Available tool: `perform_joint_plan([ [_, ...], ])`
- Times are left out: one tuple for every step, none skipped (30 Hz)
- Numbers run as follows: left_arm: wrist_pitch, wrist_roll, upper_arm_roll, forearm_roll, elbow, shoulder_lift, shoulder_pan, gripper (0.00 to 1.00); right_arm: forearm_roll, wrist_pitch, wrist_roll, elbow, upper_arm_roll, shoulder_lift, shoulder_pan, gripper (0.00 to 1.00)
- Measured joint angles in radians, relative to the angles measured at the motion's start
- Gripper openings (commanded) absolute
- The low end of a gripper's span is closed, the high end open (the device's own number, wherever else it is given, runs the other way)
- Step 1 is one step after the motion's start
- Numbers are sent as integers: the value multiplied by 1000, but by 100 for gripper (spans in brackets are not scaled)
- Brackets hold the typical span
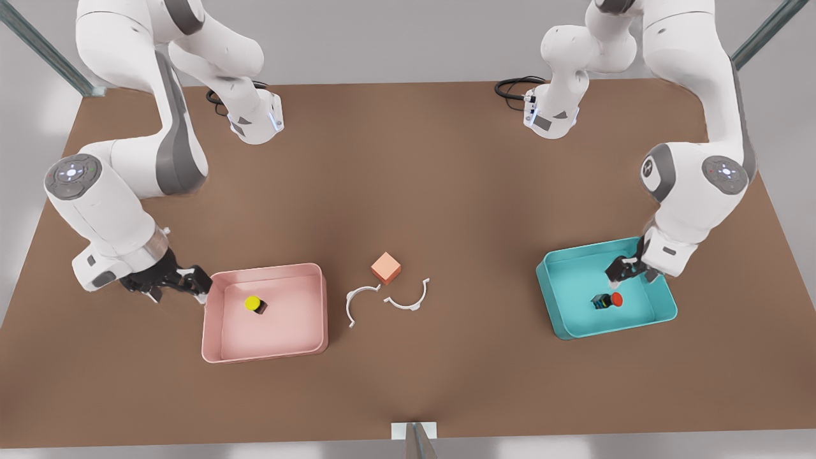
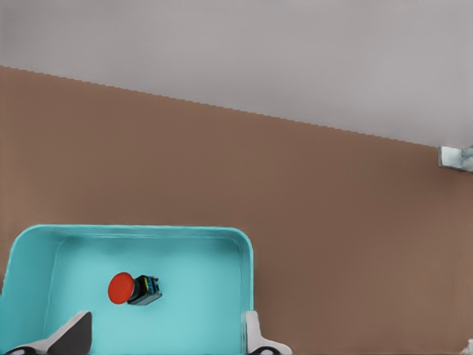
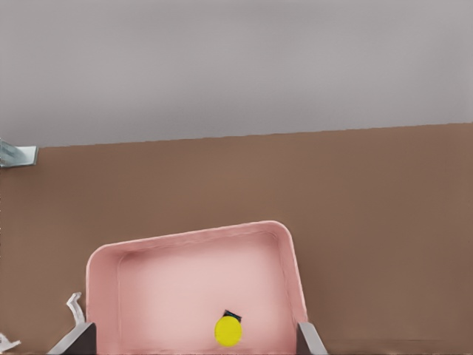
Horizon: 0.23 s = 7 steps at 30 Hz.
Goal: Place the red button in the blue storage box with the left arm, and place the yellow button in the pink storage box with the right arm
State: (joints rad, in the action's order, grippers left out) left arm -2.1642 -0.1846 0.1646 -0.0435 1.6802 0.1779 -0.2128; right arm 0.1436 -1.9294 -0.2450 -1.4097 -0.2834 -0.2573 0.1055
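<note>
Fingertips (image 2: pixel 70 334) of your left gripper (image 1: pixel 628 271) are cut off at the left wrist view's edge, spread wide, holding nothing, over the blue storage box (image 1: pixel 561 319) on the front view's right. Red button (image 1: pixel 609 300) lies on its side inside that box, cap toward the front view's right, black base toward the left. Your right gripper (image 1: pixel 182 280) sits just outside the pink storage box (image 1: pixel 268 354), fingers wide apart, empty. Yellow button (image 1: pixel 255 304) rests inside the pink box, base mostly hidden by its cap in the right wrist view, tilt hard to tell
</note>
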Motion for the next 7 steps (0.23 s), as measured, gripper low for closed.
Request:
perform_joint_plan([
  [81,14,-3,9,-91,1,-1,100,-5,49,10,-13,26,39,-18,100],
  [162,27,-5,17,-175,18,-1,100,-15,90,20,-39,92,73,-66,100],
  [237,41,-6,22,-237,39,-1,100,-28,121,28,-76,138,106,-96,100],
  [308,54,-9,27,-288,64,0,100,-39,147,35,-100,167,123,-112,100],
  [372,67,-13,30,-320,79,0,100,-48,166,42,-111,175,122,-115,100],
  [428,79,-15,33,-336,88,-1,100,-54,184,49,-115,176,119,-118,100],
  [475,90,-16,35,-344,92,-1,100,-59,198,55,-115,175,116,-124,100],
])
